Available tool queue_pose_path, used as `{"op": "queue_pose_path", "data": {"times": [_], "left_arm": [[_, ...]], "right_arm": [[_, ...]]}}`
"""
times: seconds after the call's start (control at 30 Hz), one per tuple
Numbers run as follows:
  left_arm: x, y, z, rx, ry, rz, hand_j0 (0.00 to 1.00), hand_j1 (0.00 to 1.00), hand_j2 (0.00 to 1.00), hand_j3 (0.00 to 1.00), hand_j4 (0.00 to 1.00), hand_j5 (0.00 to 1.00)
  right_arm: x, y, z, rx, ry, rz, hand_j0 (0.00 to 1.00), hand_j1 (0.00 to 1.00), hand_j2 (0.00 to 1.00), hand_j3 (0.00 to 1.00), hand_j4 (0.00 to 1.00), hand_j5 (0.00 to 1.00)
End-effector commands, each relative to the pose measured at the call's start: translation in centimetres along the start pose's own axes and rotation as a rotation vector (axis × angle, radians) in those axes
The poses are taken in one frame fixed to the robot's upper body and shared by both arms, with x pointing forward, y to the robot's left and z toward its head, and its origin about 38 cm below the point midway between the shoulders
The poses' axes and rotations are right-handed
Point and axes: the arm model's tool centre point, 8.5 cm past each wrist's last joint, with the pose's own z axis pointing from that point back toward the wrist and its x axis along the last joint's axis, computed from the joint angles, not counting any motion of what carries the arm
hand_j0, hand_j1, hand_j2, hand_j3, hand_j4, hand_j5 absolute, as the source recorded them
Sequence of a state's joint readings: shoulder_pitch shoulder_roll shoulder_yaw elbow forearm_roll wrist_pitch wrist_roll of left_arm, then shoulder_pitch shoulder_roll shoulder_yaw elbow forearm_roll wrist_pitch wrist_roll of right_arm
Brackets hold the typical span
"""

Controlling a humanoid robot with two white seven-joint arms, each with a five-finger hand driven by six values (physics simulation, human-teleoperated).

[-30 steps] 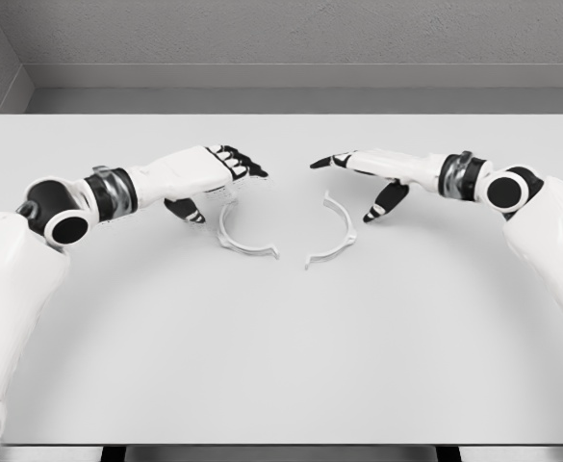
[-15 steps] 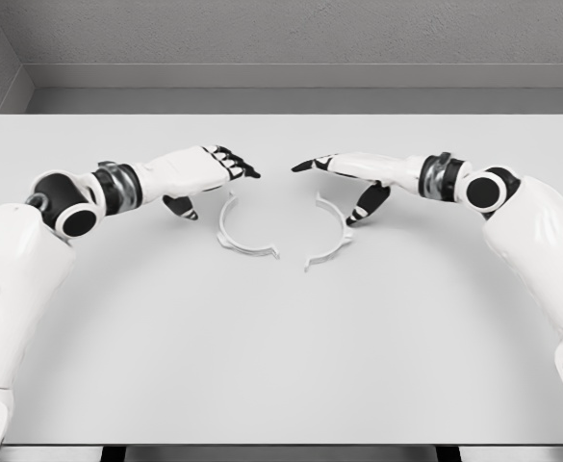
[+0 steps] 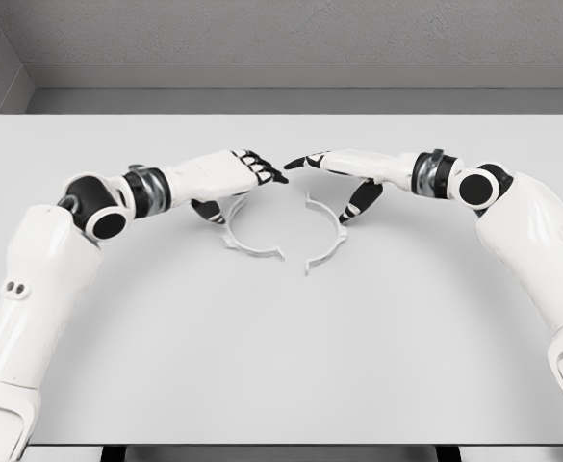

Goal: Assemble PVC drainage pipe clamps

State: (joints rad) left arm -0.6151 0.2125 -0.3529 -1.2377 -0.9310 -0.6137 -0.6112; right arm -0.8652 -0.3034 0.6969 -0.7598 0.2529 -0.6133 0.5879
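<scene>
White plastic clamp halves, the left clamp half [image 3: 252,241] and the right clamp half [image 3: 327,236], are lying apart mid-counter [image 3: 281,366]. Above them the left hand [image 3: 231,173] and right hand [image 3: 344,171] are closing inward, fingers extended, gripping nothing, fingertips nearly meeting, likely nearing a grasp.

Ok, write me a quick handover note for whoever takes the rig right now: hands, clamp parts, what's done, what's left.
Left hand: open, holding nothing, hovering over the upper end of the left clamp half.
Right hand: open, holding nothing, above the right clamp half.
Both curved white halves lie flat on the table, open sides facing each other, lower ends close but apart.
Done: hands positioned over the parts.
Left: grasp each half, bring them together and join them.
</scene>
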Motion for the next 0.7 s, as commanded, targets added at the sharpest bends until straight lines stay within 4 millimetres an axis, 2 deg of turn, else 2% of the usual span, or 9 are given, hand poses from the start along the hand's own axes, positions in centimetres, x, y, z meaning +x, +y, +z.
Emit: {"op": "queue_pose_path", "data": {"times": [0.0, 0.1, 0.17, 0.27, 0.4, 0.47, 0.57, 0.63, 0.67], "left_arm": [[0.6, 0.1, -0.6, 0.007, -0.01, 0.006, 1.0, 1.0, 1.0, 1.0, 1.0, 1.0], [1.3, 0.4, -1.3, 0.018, -0.026, 0.01, 1.0, 1.0, 1.0, 1.0, 1.0, 1.0], [2.1, 0.6, -2.2, 0.011, -0.027, -0.01, 1.0, 1.0, 1.0, 1.0, 1.0, 1.0], [3.3, 0.9, -3.2, -0.001, -0.057, -0.034, 1.0, 1.0, 1.0, 1.0, 1.0, 1.0], [3.0, 1.3, -3.0, 0.005, -0.052, -0.042, 1.0, 1.0, 1.0, 1.0, 1.0, 1.0], [1.3, 2.2, -1.8, 0.013, -0.013, -0.055, 1.0, 1.0, 1.0, 1.0, 1.0, 1.0], [-4.1, 1.9, 3.3, 0.011, 0.124, -0.042, 1.0, 1.0, 1.0, 1.0, 1.0, 1.0], [-6.2, 1.3, 6.0, -0.009, 0.178, -0.042, 1.0, 1.0, 1.0, 1.0, 1.0, 1.0], [-6.7, 1.0, 6.9, -0.006, 0.179, -0.029, 1.0, 1.0, 1.0, 1.0, 1.0, 1.0]], "right_arm": [[0.0, -0.1, 0.0, -0.007, -0.002, -0.006, 1.0, 1.0, 1.0, 1.0, 1.0, 1.0], [-0.5, -1.2, 1.0, -0.036, 0.013, -0.006, 1.0, 1.0, 1.0, 1.0, 1.0, 1.0], [-2.0, -1.7, 3.2, -0.066, 0.052, -0.02, 1.0, 1.0, 1.0, 1.0, 1.0, 1.0], [-3.3, -1.7, 5.1, -0.076, 0.093, -0.024, 1.0, 1.0, 1.0, 1.0, 1.0, 1.0], [-4.4, -1.9, 7.1, -0.077, 0.133, -0.021, 1.0, 1.0, 1.0, 1.0, 1.0, 1.0], [-4.5, -1.5, 7.0, -0.073, 0.132, -0.026, 1.0, 1.0, 1.0, 1.0, 1.0, 1.0], [-4.3, -1.3, 5.7, -0.066, 0.122, -0.044, 1.0, 1.0, 1.0, 1.0, 1.0, 1.0], [-3.7, -1.2, 4.9, -0.062, 0.106, -0.044, 1.0, 1.0, 1.0, 1.0, 1.0, 1.0], [-3.3, -1.6, 4.4, -0.058, 0.095, -0.039, 1.0, 1.0, 1.0, 1.0, 1.0, 1.0]]}}
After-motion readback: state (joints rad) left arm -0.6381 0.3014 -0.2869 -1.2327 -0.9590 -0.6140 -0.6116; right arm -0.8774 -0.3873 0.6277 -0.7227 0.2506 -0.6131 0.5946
